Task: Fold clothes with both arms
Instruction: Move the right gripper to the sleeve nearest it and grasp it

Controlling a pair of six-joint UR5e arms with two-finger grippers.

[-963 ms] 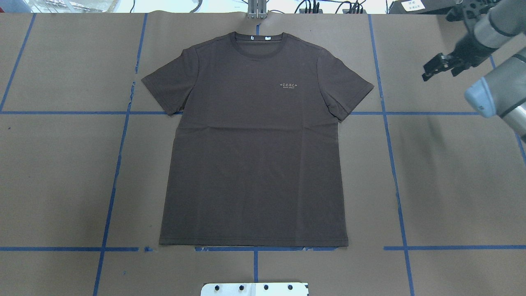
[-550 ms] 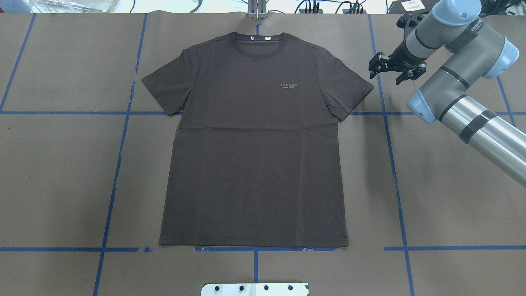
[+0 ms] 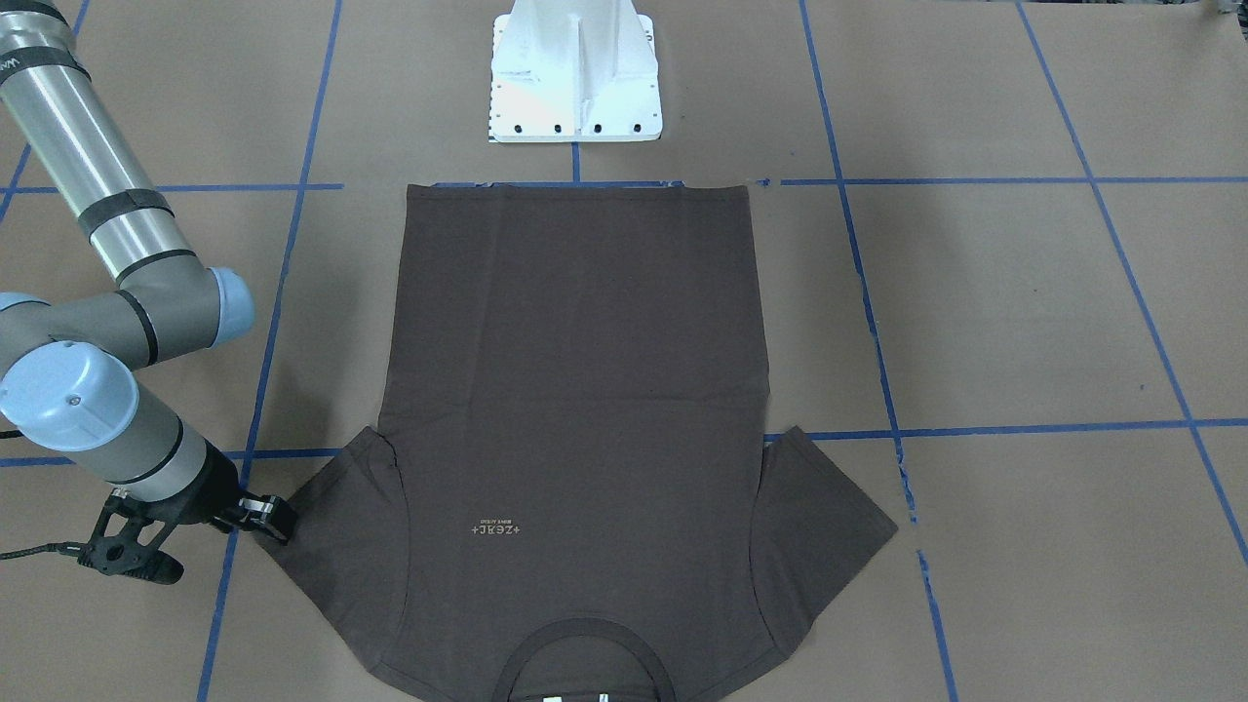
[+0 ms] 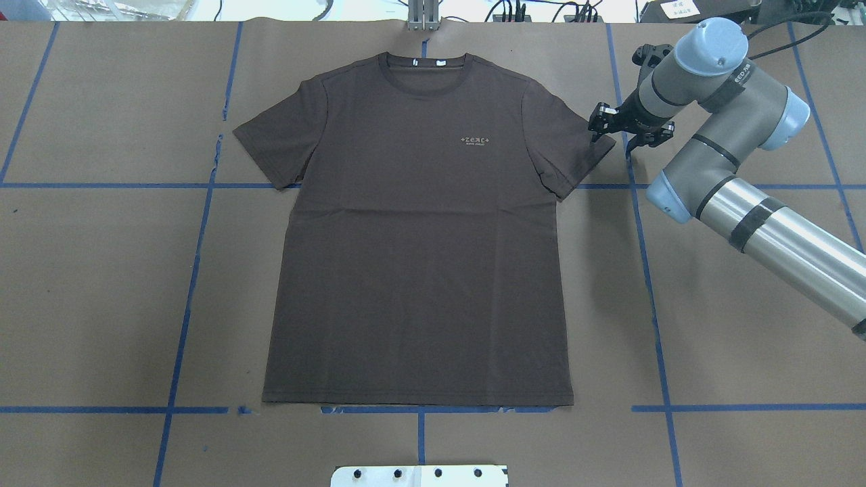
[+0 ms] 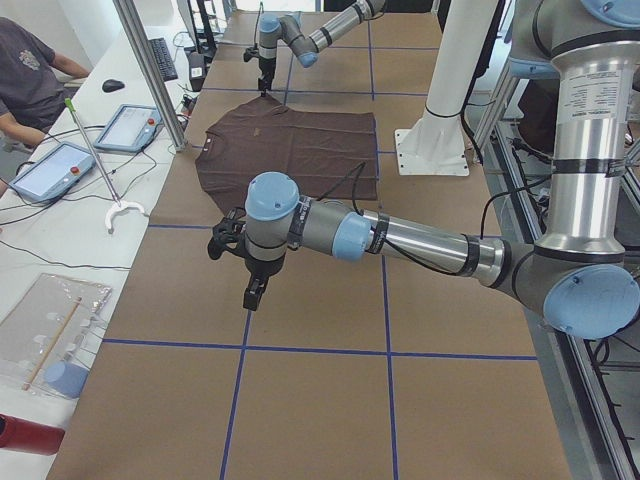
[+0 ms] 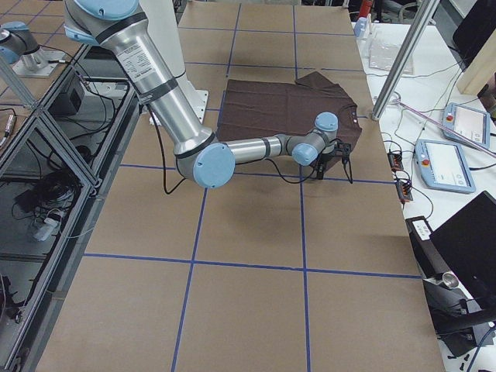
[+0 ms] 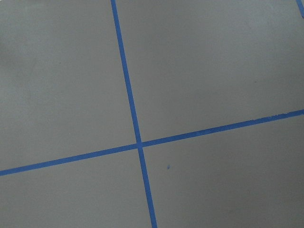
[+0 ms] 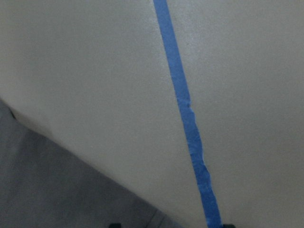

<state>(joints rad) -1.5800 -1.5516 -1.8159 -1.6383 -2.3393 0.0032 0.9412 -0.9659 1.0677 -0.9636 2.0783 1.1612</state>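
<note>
Right arm [image 4: 791,250]: polished silver tube with two black bands around it, matt grey joint housings, rounded light blue caps. White lettering on a black wrist band, too small to read.

Right end effector [image 3: 200,541]: black open-frame build, one finger silver-tipped. A thin black cable [image 3: 39,553] runs from it.

Left arm [image 5: 420,240]: same silver, grey and light blue scheme. Printed label [image 5: 590,100] on the grey segment.

Left end effector [image 5: 236,270]: black.

Pedestal base [image 3: 575,68]: white metal, with a row of dark screw holes.
</note>
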